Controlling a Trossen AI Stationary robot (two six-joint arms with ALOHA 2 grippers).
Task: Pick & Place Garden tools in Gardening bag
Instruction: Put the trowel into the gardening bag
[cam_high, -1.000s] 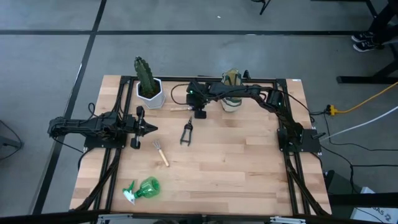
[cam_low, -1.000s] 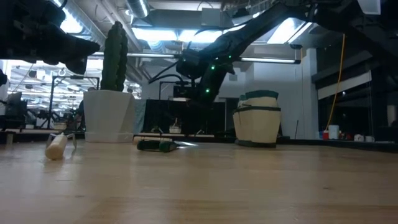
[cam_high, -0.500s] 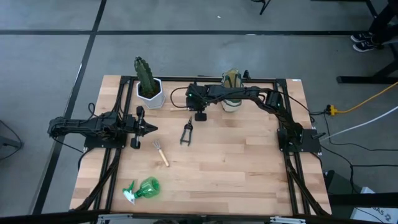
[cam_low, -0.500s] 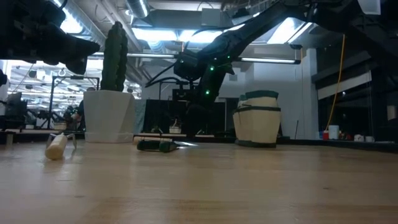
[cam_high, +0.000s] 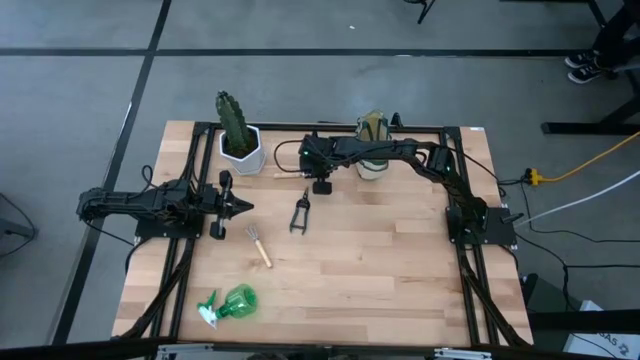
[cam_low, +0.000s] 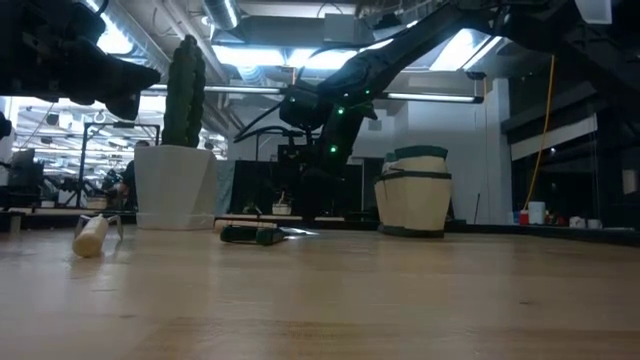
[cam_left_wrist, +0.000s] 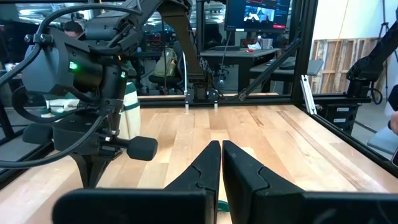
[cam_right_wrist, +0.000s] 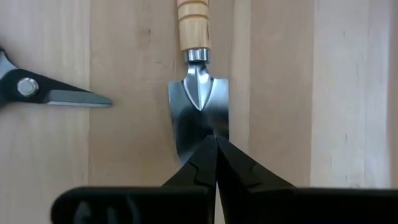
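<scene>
R gripper hangs fingers-shut right over the trowel blade, just beside the cactus pot — pickup not begun, must open first (L gripper shut, parked farther off).

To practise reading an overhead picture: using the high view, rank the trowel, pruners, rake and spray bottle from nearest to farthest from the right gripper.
From the right gripper:
1. Trowel, at its tips, by the pot.
2. Pruners, just below it, mid-table.
3. Rake, farther toward the left arm.
4. Spray bottle, near the table's front left corner.
</scene>
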